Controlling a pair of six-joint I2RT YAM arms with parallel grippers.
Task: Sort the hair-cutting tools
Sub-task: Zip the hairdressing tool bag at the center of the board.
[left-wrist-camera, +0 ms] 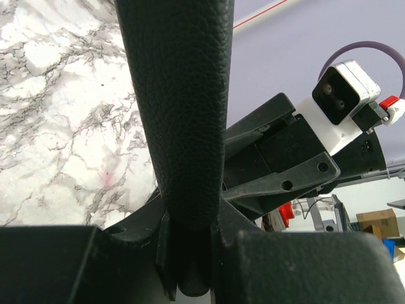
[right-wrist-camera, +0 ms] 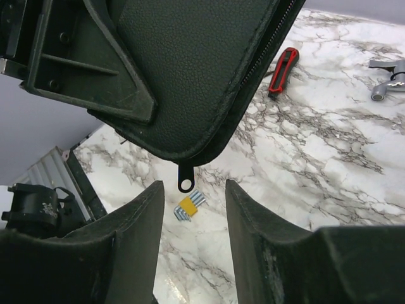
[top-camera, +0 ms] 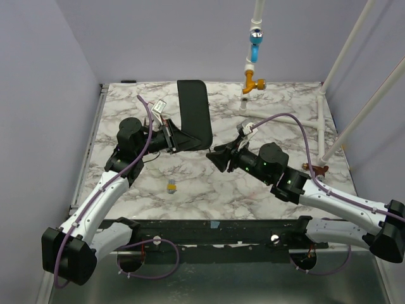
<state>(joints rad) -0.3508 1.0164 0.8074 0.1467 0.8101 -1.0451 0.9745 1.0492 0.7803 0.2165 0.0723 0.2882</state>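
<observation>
The top view looks steeply down from high behind the near edge, taking in the whole desk [top-camera: 253, 190]. The two wrist views sit close against the black pouch [top-camera: 195, 114], facing each other across it; all three share it

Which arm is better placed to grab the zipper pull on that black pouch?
Right. The right end effector is open with the zipper pull lined up between its jaws; the left end effector holds the black pouch.
</observation>
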